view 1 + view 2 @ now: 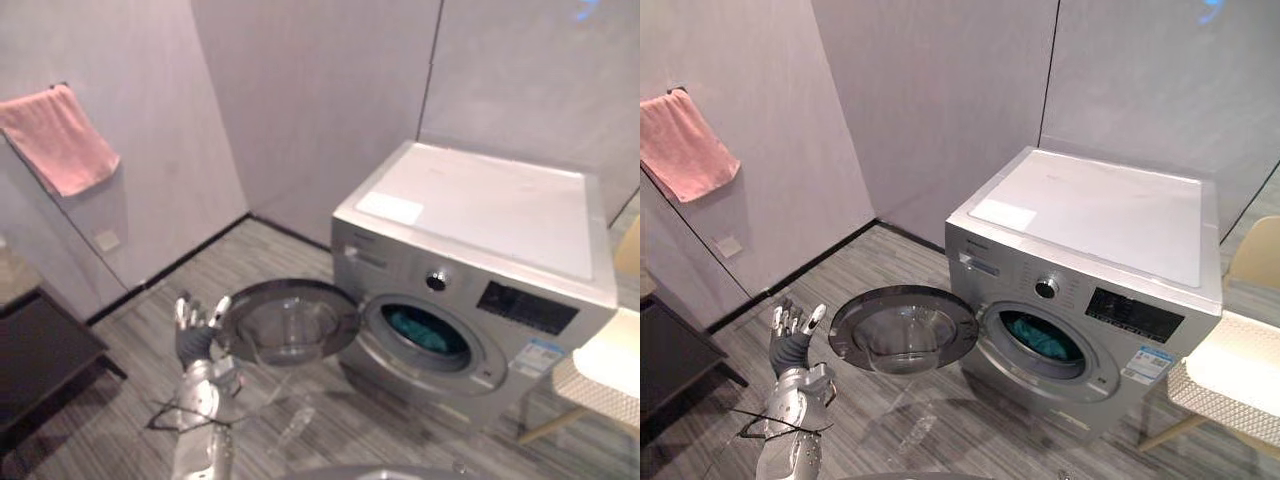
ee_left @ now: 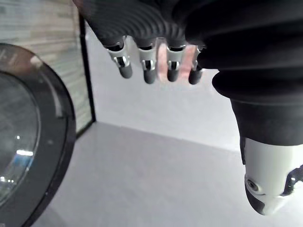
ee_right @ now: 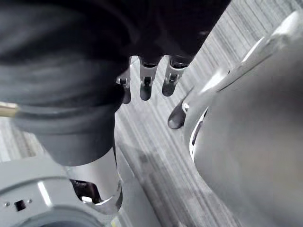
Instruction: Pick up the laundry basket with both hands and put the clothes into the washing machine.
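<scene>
Left robot hand (image 1: 195, 335) hovers beside washer door (image 1: 290, 322).

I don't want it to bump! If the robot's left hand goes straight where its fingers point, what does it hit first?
Probably the grey wall. The left hand points past the open washer door, whose rim lies beside it, not ahead. Depth is unclear, so that's a guess.

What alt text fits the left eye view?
A silver front-loading washing machine stands with its round door swung open and teal clothes inside. The robot's left hand is raised, open, beside the door's rim. A pink towel hangs on the wall.
</scene>
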### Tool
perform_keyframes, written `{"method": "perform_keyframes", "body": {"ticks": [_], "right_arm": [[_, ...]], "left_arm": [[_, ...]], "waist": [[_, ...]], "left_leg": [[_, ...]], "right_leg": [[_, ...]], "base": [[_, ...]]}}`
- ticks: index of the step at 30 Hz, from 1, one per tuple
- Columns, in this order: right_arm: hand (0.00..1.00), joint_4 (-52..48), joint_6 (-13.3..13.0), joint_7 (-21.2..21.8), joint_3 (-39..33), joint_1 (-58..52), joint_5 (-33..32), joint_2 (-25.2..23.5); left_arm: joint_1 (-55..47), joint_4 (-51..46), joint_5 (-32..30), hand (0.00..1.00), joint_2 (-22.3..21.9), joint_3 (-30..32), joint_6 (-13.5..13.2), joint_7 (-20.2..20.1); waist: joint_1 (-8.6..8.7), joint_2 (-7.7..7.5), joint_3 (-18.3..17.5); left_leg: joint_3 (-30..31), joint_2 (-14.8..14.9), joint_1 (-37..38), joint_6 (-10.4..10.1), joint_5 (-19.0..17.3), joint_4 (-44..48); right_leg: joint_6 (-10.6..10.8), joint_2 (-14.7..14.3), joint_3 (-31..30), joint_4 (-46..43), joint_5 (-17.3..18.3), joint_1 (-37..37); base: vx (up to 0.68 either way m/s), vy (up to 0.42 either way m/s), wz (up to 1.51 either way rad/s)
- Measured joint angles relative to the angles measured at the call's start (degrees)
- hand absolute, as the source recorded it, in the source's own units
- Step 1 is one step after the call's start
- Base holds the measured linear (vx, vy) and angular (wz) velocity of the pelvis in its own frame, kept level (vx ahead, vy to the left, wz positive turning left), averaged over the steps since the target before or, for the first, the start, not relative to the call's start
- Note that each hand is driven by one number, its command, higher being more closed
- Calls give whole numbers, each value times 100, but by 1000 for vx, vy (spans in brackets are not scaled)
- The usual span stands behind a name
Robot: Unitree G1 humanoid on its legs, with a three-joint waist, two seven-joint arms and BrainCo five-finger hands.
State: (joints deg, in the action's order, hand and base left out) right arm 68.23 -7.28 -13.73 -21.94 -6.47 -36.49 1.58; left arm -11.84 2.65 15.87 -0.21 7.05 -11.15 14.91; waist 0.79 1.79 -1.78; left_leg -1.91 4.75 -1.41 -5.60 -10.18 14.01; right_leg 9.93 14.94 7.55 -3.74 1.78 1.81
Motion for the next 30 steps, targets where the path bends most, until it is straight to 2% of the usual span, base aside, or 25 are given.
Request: {"method": "perform_keyframes", "body": {"ticks": [2,5,7,9,11,13,15,16,18,21,27,30], "right_arm": [[0,-12,-1,34,40,9,-67,26],[0,-209,-9,159,285,69,-187,22],[0,-330,-12,277,401,68,-199,-8],[0,-449,-7,510,496,50,-190,-34],[0,-455,-8,587,484,56,-190,-28],[0,-450,-3,648,439,61,-168,-14],[0,-435,23,652,327,68,-143,-23],[0,-437,34,652,235,101,-118,-27],[0,-454,35,654,225,117,-119,-30],[0,-701,22,656,296,169,-166,-160],[0,-1104,-52,791,1194,225,-748,-325],[0,-1183,-127,889,1391,232,-891,-322]], "left_arm": [[99,8,-115,0,22,-11,-1,2],[267,126,-397,0,298,27,3,8],[491,462,-580,0,457,87,25,7],[975,1052,-786,0,668,342,176,28],[1315,1473,-893,0,871,505,225,31],[1734,1782,-943,0,1120,638,326,49],[2264,1847,-943,0,1362,824,387,166],[2639,2014,-941,0,1558,950,412,238],[2978,2312,-933,0,1761,979,449,312],[3927,2956,-923,0,2225,1097,581,514],[5392,4271,-992,0,2817,1047,880,552],[5701,4581,-1203,0,3173,867,890,509]], "waist": [[0,27,-21],[-2,-33,-61],[11,-109,-64],[80,-223,-34],[164,-299,-25],[166,-381,33],[167,-513,234],[164,-571,390],[166,-625,521],[145,-735,831],[61,-1018,1245],[31,-1126,1358]], "left_leg": [[-89,-6,-123,1,-1,-19],[-424,60,-214,0,0,-159],[-549,90,-240,0,0,-199],[-614,133,-334,0,2,-177],[-622,168,-464,-2,0,-163],[-643,252,-708,-3,0,-56],[-602,358,-1100,-20,-12,266],[-587,490,-1344,-44,-33,507],[-562,575,-1493,-60,-78,691],[-463,880,-2013,-96,-367,1334],[-431,1275,-2583,-130,-537,1884],[-415,1363,-2685,-187,-498,1913]], "right_leg": [[37,6,-78,81,-69,-157],[33,-72,-382,323,-333,-419],[33,-106,-479,458,-433,-464],[7,-154,-514,627,-536,-521],[-19,-188,-495,699,-584,-616],[-44,-269,-477,722,-696,-824],[-108,-352,-446,710,-770,-1033],[-140,-467,-443,704,-920,-1178],[-159,-537,-441,699,-978,-1243],[-172,-799,-463,668,-1086,-1501],[-235,-1082,-676,819,-1389,-1839],[-297,-1152,-742,919,-1485,-1928]], "base": [[20,13,-25],[50,-8,-57],[59,-17,-42],[77,-29,-21],[65,-47,-9],[15,-55,-13],[-49,-60,-4],[-83,-39,-9],[-94,-27,-11],[-158,-26,-19],[-198,-47,-25],[-149,-58,-20]]}}
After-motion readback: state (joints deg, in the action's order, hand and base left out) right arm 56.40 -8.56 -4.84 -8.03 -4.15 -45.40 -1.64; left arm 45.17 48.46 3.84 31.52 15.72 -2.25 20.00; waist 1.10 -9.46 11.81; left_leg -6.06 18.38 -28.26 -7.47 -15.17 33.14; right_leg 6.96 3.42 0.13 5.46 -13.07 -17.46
